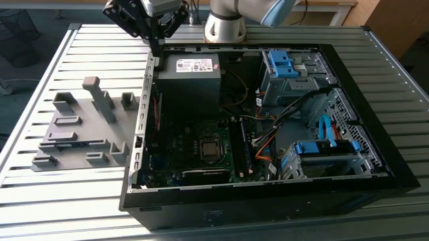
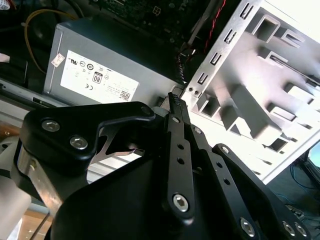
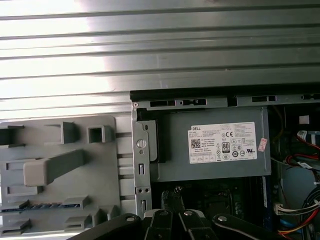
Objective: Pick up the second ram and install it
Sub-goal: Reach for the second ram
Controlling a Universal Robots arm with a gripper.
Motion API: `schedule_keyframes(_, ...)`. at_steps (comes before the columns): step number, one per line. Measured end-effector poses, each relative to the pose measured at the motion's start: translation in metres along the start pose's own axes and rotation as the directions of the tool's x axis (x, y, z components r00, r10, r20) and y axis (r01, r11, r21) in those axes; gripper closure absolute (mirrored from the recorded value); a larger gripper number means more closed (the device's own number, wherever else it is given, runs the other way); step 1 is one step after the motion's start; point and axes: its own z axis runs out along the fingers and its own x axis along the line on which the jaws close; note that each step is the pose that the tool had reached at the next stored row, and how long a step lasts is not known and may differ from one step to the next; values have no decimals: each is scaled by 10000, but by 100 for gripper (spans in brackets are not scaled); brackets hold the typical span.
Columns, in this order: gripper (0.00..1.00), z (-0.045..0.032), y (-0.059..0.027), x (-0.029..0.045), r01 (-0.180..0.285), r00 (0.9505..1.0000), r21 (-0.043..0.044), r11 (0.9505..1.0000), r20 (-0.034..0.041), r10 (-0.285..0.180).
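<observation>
A worktop of pale grey metal slats [image 1: 67, 196], ribbed in long parallel grooves, spreads across the exterior view. In the first wrist view, strong light falls on the same worktop [image 3: 100, 65] and washes a band of its slats nearly white. Past the worktop's far edge, at the exterior view's left, lies a dull blue-grey floor [image 1: 60, 15] with a dark wire-mesh basket [image 1: 15, 37] on it. At the exterior view's right stands a brown wooden furniture panel [image 1: 399, 22], with a lighter wooden board [image 1: 328, 6] just beside it.

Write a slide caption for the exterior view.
Gripper hangs by the open case and its power supply; RAM lies in the grey tray.
</observation>
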Motion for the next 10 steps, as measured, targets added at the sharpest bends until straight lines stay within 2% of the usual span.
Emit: schedule_keyframes(10, 89, -1, -6, 74, 1, 10000, 0, 10000, 0, -1)
